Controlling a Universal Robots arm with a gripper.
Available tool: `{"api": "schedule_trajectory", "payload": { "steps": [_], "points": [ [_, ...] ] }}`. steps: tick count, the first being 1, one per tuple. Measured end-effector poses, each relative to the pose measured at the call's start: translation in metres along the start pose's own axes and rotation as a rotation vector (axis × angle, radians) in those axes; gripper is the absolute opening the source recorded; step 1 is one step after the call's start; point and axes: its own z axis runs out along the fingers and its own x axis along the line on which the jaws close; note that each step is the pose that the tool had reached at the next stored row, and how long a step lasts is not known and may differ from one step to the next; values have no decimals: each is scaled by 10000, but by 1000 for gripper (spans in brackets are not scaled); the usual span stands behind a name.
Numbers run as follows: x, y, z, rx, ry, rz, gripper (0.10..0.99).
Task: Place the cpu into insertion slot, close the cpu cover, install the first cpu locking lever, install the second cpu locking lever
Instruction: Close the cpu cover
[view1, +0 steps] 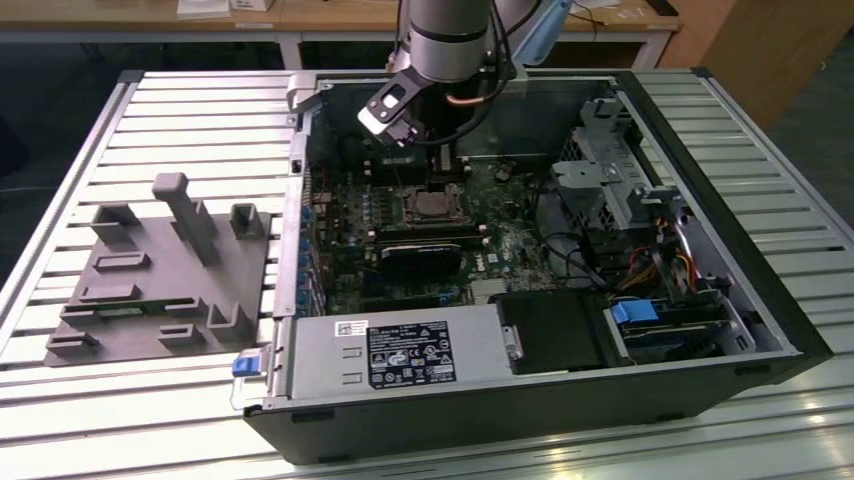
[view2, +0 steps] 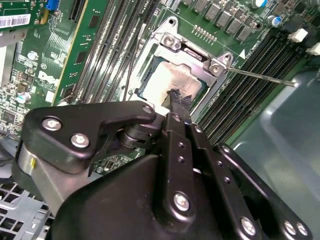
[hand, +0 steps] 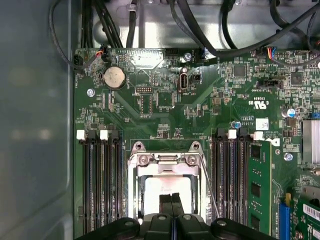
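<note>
just above centre of the exterior view, inside the open case (view1: 534, 425), the cpu (view1: 430, 205) lies in the insertion slot (view2: 141, 85), the cpu cover (hand: 134, 185) seemingly down around it. the end effector (view2: 174, 96) hovers over its metal top, fingers (hand: 165, 202) pressed together, gripping nothing. likely light, stiff, slick, with fragile contacts; best held by opposite edges.

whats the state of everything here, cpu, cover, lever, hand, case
cpu: seated in the insertion slot
cpu cover: down, framing the cpu
locking lever: sticking out away from the slot, apparently not latched
hand: shut, tips just over the cpu top; contact not clear
computer case: lying on its side, side panel off, board exposed
</note>
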Motion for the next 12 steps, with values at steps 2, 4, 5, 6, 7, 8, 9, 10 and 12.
{"api": "schedule_trajectory", "payload": {
  "steps": [2, 4, 5, 6, 7, 8, 9, 10, 12],
  "points": [
    [0, 0, 0, -1, 0, -57, 102],
    [0, 0, 0, -4, 3, -267, 102],
    [0, 0, 0, -5, 5, -383, 102],
    [0, 0, 0, -7, 6, -500, 102],
    [0, 0, 0, -9, 7, -614, 102],
    [0, 0, 0, -11, 9, -727, 102],
    [0, 0, 0, -13, 10, -857, 102],
    [0, 0, 0, -15, 11, -985, 102],
    [0, 0, 1, -19, 14, -1245, 102]
  ]
}}
